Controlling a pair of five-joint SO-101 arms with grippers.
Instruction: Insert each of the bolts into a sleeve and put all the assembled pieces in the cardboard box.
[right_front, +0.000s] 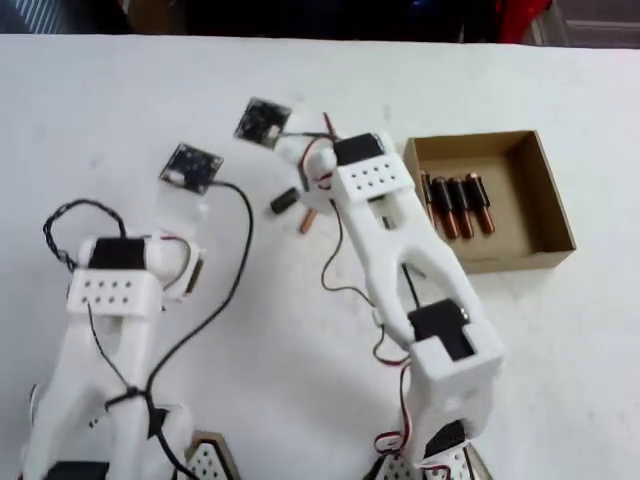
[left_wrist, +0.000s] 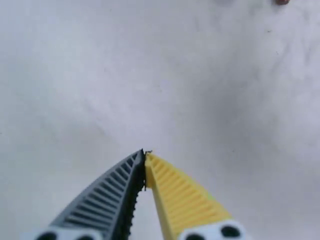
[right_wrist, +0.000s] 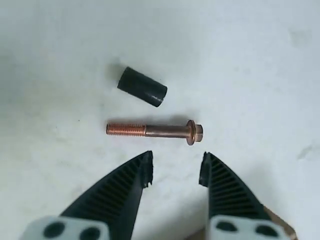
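Right gripper (right_wrist: 176, 162) is held parted and empty, just short of the copper bolt (right_wrist: 155, 130), which is laid flat on the table (right_front: 150, 90). Black sleeve (right_wrist: 142, 87) is laid just beside the bolt, not touching. Left gripper (left_wrist: 144, 154) is pressed closed on nothing, over bare table. Four assembled pieces (right_front: 457, 205) are laid side by side in the cardboard box (right_front: 535, 175).

High camera overlooking table (right_front: 560, 350), wrist cameras close above it, right shares bolt (right_wrist: 152, 130).
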